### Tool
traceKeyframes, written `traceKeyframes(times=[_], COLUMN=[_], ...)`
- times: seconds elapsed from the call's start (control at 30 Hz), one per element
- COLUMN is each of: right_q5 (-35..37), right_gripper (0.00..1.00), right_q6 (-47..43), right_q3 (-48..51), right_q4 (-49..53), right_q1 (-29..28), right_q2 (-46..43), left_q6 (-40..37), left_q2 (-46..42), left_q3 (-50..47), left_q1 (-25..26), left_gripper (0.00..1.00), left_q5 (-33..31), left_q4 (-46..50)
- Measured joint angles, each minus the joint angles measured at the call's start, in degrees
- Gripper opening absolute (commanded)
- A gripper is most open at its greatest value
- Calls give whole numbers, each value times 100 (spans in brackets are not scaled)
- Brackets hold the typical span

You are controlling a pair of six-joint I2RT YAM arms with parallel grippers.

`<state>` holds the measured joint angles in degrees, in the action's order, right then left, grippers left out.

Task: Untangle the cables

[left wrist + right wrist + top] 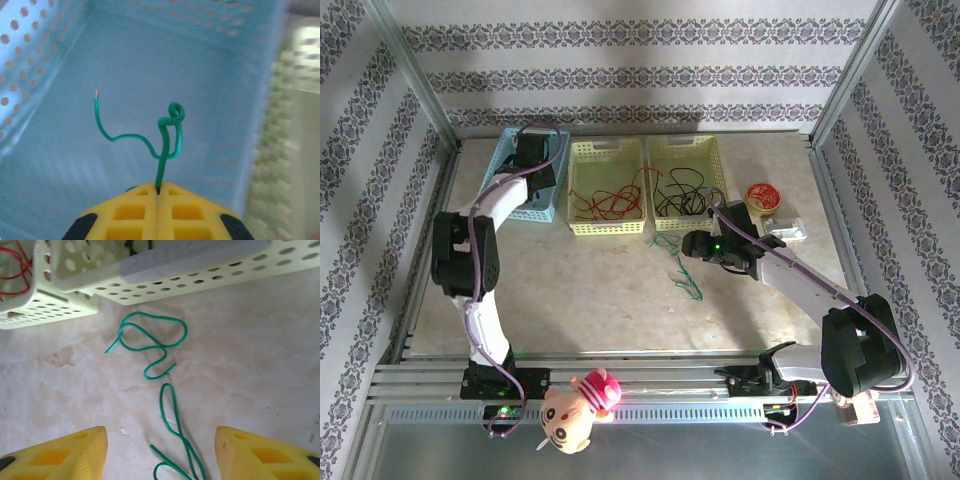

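L claw (159, 186) clamped on green wire (175, 111); R claw (160, 440) apart above second green wire (161, 402). Prob light, semi-stiff; pinch near end.

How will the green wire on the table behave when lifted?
The green wire is probably light and likely keeps its kinks: it lies in loose loops. The similar piece pinched in the left hand stands up curled, so semi-stiff. Thin, may slip.
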<state>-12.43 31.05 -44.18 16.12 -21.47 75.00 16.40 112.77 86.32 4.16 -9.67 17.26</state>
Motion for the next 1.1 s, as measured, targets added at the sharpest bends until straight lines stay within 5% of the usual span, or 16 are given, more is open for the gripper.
traceKeyframes(times=[0.07,0.17,0.27,0.43,0.63,0.83,1.0,1.1], right_q5=[-39,-68,-79,-103,-92,-52,24,151], right_gripper=[60,60,60,60,55,45,15,9], right_q6=[-55,-133,-146,-146,-179,-291,-345,-343], right_q3=[-9,-11,-11,-11,-11,-28,-98,-114], right_q4=[4,83,146,232,404,612,728,756], right_q1=[-61,-133,-168,-214,-323,-551,-645,-643], right_q2=[4,44,127,389,809,1255,1401,1346], left_q6=[-57,-286,-713,-1287,-1196,-551,-155,-92], left_q2=[223,144,-428,-1899,-2260,-1982,-1873,-1873], left_q3=[262,374,-70,-1416,-2319,-2785,-2800,-2800], left_q1=[-11,122,518,2114,3515,3899,3897,3897], left_gripper=[79,94,97,98,97,95,95,96], left_q5=[-68,-63,-48,321,951,1086,1078,1078], left_q4=[87,142,-46,-538,-726,-804,-994,-1043])
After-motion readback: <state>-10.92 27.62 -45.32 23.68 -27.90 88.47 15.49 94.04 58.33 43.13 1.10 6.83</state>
